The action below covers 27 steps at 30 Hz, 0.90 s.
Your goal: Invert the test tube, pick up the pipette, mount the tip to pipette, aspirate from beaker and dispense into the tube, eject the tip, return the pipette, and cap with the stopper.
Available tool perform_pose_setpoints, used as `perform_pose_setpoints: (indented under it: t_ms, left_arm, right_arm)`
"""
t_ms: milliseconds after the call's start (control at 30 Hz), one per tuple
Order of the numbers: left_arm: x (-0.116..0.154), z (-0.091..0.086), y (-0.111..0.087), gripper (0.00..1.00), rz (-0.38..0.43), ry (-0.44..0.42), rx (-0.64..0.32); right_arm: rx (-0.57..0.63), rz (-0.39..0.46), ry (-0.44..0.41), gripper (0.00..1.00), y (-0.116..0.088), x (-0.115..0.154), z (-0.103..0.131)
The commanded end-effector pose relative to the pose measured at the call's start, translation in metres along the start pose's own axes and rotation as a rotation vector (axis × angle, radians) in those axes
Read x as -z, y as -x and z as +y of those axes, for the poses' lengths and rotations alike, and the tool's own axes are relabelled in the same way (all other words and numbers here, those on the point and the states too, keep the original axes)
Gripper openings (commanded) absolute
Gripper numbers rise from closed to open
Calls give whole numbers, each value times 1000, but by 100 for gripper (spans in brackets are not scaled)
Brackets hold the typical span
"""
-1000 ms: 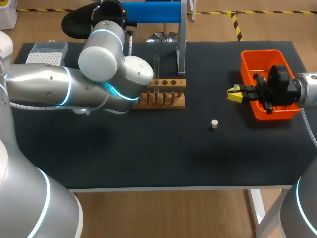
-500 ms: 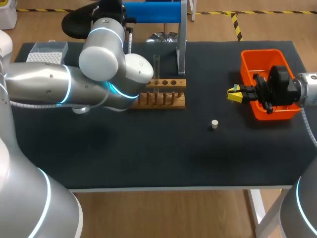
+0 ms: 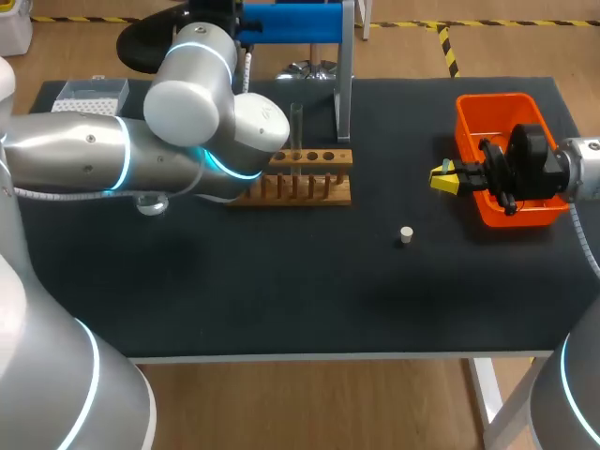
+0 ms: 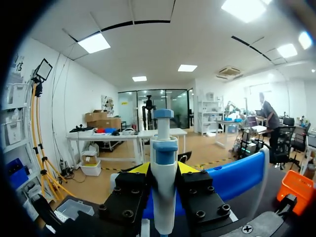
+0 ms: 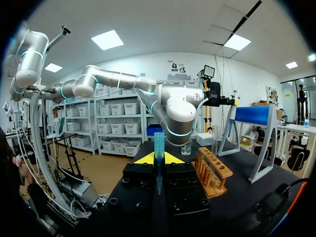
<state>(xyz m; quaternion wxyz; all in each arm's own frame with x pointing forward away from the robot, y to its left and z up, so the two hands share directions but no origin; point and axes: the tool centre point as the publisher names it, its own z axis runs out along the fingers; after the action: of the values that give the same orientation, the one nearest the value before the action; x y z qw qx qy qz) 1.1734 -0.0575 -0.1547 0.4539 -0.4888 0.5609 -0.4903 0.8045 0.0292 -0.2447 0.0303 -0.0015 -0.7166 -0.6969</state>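
1. The pipette, white with a blue top, stands upright between the fingers of the left gripper. Both black fingers press it from two sides, so the opening is narrow and only as wide as the pipette body.
2. The left arm comes in from the left and reaches to the far edge of the table, next to the blue stand.
3. The right gripper is also narrow and clamps a blue pipette tip. The wide open end of the tip points away from the fingers.
4. In the head view the right gripper hangs just left of the orange bin, at the right side of the table.
5. I cannot tell what is inside the bin, because the gripper body covers much of it.
6. The test tube stands upright near the middle of the wooden rack. The other holes beside it are free.
7. A glass beaker stands left of the rack, partly under the left arm. I cannot tell what it contains.
8. The small white stopper lies alone on the black table, nearer than the rack and to its right.
9. The tip box stands at the far left corner.
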Motion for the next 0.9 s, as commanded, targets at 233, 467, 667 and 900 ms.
perform_pose_setpoints:
  t_ms: [233, 467, 667, 900]
  left_arm:
    - [42, -31, 7, 0, 286, -13, 18]
    - [65, -48, 1, 0, 467, 13, 0]
    - [87, -58, -3, 0, 561, 19, -13]
    - [112, -60, -15, 0, 709, 62, -55]
  right_arm:
    - [0, -2, -2, 0, -1, 0, 0]
    - [0, -2, -2, 0, -1, 0, 0]
    - [0, -2, -2, 0, -1, 0, 0]
    - [0, -2, -2, 0, -1, 0, 0]
